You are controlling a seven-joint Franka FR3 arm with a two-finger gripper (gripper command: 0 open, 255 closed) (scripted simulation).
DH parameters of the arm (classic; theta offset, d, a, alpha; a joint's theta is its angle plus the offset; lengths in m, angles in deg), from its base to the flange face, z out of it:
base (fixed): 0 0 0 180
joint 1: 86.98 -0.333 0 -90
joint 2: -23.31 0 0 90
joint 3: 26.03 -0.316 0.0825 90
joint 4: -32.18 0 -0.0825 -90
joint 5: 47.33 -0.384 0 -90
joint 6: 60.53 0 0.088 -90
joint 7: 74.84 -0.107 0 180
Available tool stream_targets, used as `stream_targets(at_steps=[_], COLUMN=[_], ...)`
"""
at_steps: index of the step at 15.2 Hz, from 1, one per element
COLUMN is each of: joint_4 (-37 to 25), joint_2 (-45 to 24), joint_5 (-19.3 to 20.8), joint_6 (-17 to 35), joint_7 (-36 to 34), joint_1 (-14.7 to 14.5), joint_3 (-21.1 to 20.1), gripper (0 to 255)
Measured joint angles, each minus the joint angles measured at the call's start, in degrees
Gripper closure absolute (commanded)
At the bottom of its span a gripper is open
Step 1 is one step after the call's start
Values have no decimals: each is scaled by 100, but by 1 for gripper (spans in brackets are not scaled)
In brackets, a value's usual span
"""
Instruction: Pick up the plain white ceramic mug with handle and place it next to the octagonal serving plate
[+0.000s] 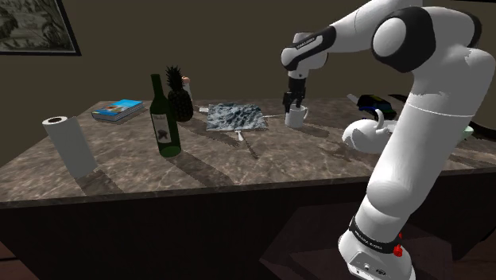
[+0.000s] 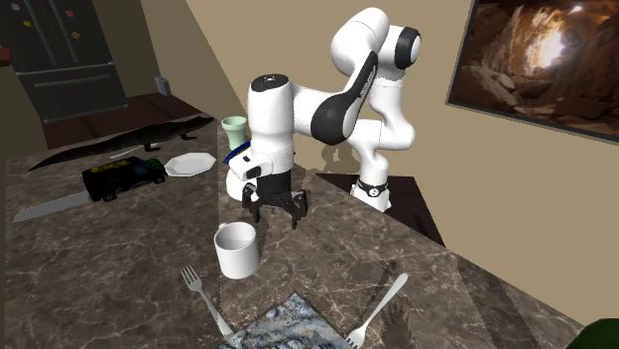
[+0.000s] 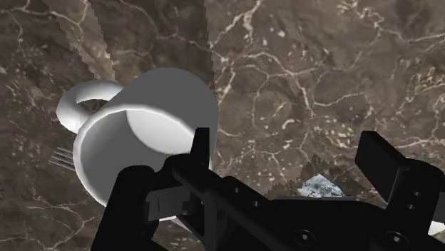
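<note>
— Dark, white-veined stone tops the bench (image 1: 238, 163), with brown walls behind it. What stands on it?

— In the shoulder view, a paper towel roll (image 1: 70, 147) stands at the left and a green bottle (image 1: 164, 119) to its right. A pineapple (image 1: 178, 97) is just behind the bottle, books (image 1: 117, 110) lie at the upper left, and a grey mat (image 1: 235, 117) lies near the middle.

— Where is the mug?

— The white mug (image 1: 296, 117) stands upright on the bench just right of the mat, in the middle of the frame. In the second exterior view the mug (image 2: 238, 248) is at the lower middle, with a fork (image 2: 203, 297) below it.

— Is it held?

— No. The white arm (image 1: 413, 119) holds the black jaws close above the mug. They are spread apart and grasp nothing. In the wrist view the mug (image 3: 142, 150) lies outside the gap, just beside one finger (image 3: 201, 150).

— And the plate?

— The white eight-sided plate (image 2: 188, 164) lies at the upper left of the second exterior view, well apart from the mug. A pale green cup (image 2: 234, 129) stands just right of it.
</note>
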Motion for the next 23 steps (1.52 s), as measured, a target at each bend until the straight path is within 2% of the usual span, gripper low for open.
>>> stream_targets(at_steps=[5,12,19,20,23], joint_4=[-890,-731,-711,-711,-711], joint_2=[-969,-1289,-1322,-1322,-1322], joint_5=[-636,-833,-853,-853,-853], joint_6=[-1,445,495,495,495], joint_7=[653,806,822,822,822], joint_1=[304,377,386,386,386], joint_3=[119,85,81,81,81], gripper=[0,0,0,255,255])
